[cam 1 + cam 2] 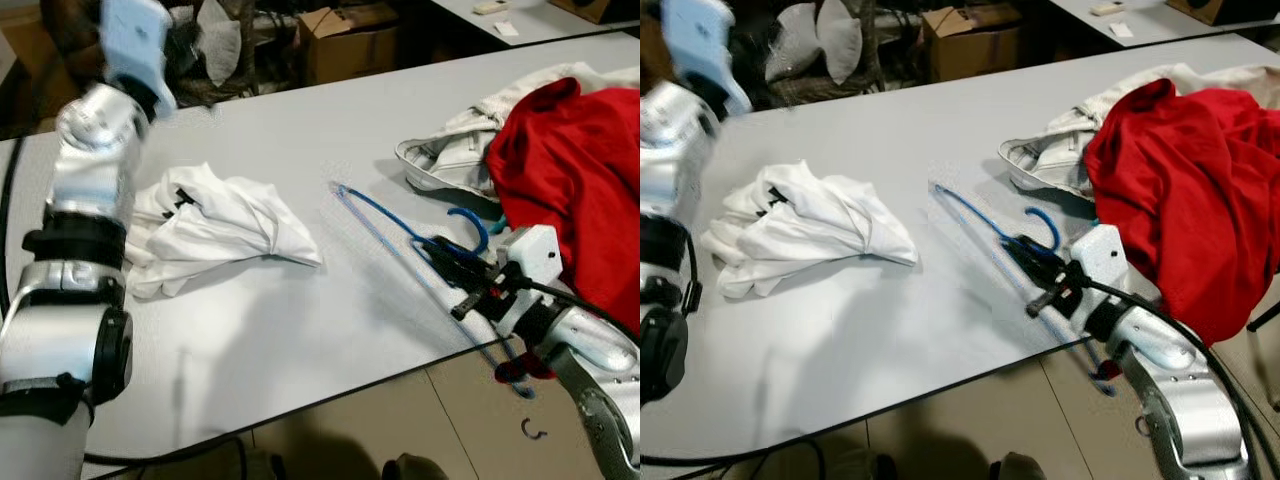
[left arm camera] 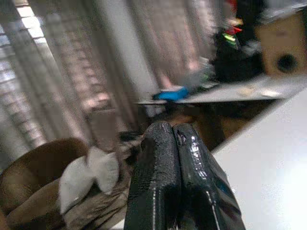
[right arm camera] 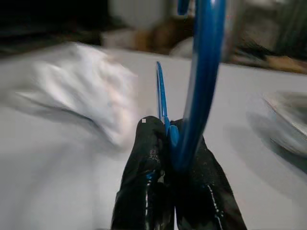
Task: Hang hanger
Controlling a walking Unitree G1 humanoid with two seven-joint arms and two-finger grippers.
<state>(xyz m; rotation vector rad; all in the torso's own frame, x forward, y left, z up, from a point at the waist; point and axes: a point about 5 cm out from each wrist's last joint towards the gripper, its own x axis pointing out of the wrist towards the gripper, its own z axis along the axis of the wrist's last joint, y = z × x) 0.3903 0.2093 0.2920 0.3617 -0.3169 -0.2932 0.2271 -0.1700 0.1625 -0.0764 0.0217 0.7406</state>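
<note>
- The blue hanger (image 1: 400, 240) is being held above the grey table (image 1: 300, 130), close to the table's near edge, with its hook curling up beside the red garment (image 1: 575, 190) and one end poking out past the edge.
- The right gripper (image 1: 447, 262) is reaching in from that near edge, and its two black fingers are clamping the thin blue wire just below the hook.
- The right wrist view is giving what the head views cannot: the textured black fingertips (image 3: 144, 191) pressed together with the blue rod pinched between them, and the wire looping up and away in a narrow, glossy triangle.
- The head views are showing the wider layout instead: a crumpled white shirt (image 1: 215, 230) is sitting on the table well to the left of the hanger, soft and folded over on itself.
- A pale pair of jeans with stiff-looking seams is lying beyond the hanger, touching the red garment, which is draping in heavy folds over the table's right end.
- The left gripper (image 2: 175, 143) is being held up high above the table's left side; in the left wrist view its rubbery, pebbled fingers are pressing flat against each other with nothing between them.
- Behind those fingers, that view is taking in blurred curtains (image 2: 57, 76) and a brown armchair (image 2: 43, 167) with pale cushions.
- A cardboard box (image 1: 350, 40) is standing on the floor past the table's far edge.
</note>
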